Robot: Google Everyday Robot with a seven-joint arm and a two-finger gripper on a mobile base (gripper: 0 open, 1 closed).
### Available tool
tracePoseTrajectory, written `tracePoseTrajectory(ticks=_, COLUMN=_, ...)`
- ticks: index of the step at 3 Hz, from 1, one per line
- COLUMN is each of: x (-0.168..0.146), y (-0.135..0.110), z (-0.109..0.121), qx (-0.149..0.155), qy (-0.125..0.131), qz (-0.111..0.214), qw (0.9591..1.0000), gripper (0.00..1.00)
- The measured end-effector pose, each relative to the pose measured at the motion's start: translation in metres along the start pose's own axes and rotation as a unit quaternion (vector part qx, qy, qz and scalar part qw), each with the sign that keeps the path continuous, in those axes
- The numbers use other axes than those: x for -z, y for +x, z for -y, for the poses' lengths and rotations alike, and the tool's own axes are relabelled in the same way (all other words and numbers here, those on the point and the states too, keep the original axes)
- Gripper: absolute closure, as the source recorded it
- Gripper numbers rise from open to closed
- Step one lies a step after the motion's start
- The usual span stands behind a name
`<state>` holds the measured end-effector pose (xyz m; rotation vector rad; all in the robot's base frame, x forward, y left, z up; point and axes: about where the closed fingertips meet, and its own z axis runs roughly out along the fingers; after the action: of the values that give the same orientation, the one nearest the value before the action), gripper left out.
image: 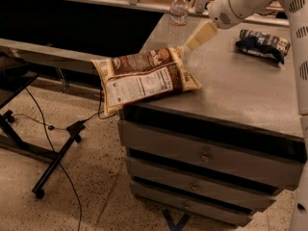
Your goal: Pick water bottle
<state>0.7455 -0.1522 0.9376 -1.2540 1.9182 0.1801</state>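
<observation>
Since the water bottle (178, 12) is stood upright at the far edge of the bench (240, 90), with the tool (202, 34) near it (spread or pressed together can't be told), a mid-body grip on that light, slick, squashy plastic is probably wanted.

We note a grey three-drawer desk (240, 95) on speckled floor (101, 201); left of it, a black stand (55, 164) and cable (48, 127); the tool (201, 35) hangs above the desk.
</observation>
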Motion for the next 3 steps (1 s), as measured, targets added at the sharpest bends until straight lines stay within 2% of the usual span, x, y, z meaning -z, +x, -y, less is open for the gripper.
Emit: tracePoseTrajectory(ticks=3, x=-0.036, y=-0.032, z=0.014, qx=0.012, qy=-0.004, qz=0.031, qw=0.9994, gripper=0.00)
